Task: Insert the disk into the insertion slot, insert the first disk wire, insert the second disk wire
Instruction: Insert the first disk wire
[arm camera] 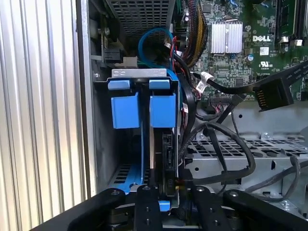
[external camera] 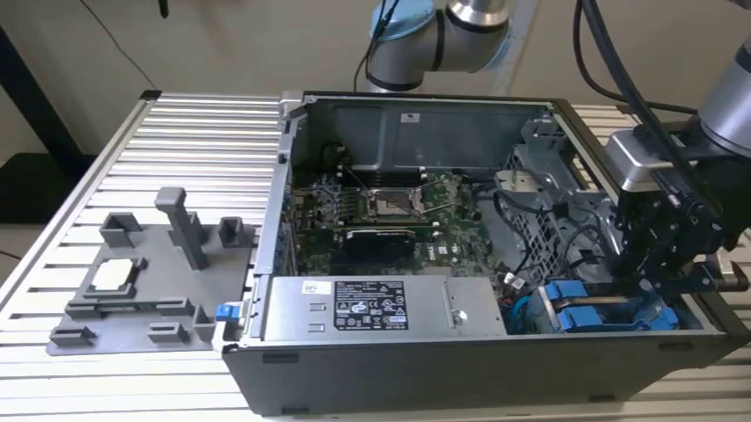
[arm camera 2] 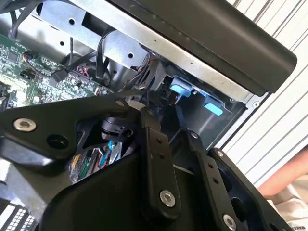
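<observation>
The disk (arm camera: 167,159) stands on edge in the insertion slot of the metal drive cage (arm camera: 139,73), its dark side running down from the bright blue carrier end (arm camera: 162,110). My gripper (arm camera: 173,190) is shut on the disk's near end, one finger on each side. In the exterior view the gripper (external camera: 669,277) hangs at the case's front right corner, beside the blue carrier ends (external camera: 583,303). A loose black flat wire plug (arm camera: 272,94) lies over the case floor, apart from the disk. The second wrist view shows the gripper (arm camera 2: 168,120) reaching into the bay.
A second blue-ended carrier (arm camera: 125,110) sits beside the disk's carrier. A blue cable (arm camera: 149,38) and black wire bundles (arm camera: 216,144) crowd the bay's inner side. The open case (external camera: 411,378) lies on a slatted table, with a grey fixture (external camera: 141,281) at the exterior view's left.
</observation>
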Robot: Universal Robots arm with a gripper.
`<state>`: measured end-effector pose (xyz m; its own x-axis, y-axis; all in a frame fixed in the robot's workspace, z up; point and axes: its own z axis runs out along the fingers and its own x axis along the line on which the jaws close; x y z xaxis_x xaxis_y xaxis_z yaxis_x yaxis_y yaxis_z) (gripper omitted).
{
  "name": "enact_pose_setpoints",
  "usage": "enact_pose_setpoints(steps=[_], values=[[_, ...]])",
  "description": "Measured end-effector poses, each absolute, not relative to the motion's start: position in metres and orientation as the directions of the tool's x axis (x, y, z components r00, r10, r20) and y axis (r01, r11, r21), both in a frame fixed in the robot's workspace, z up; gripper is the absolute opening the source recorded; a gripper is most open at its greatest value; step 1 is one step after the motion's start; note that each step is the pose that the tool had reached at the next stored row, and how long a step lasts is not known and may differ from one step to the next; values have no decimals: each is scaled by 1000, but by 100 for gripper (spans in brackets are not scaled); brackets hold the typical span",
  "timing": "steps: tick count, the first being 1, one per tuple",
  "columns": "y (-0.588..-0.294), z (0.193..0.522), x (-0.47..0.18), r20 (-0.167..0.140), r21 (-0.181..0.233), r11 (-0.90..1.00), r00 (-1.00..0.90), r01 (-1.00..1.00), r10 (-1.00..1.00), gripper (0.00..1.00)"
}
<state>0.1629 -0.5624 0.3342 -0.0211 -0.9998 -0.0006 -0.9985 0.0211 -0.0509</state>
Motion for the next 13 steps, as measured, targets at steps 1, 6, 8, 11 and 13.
enact_pose_setpoints(steps=[1, 6, 8, 11, 13], values=[[-562, 334, 163, -1, -51, 22, -21, -998, -1000, 33], [-562, 349, 163, -1, -51, 22, -22, -998, -1000, 33], [-562, 358, 163, -1, -51, 23, -23, -998, -1000, 33], [-562, 371, 163, -1, -51, 23, -23, -998, -1000, 33], [-562, 380, 163, -1, -51, 23, -23, -998, -1000, 33]])
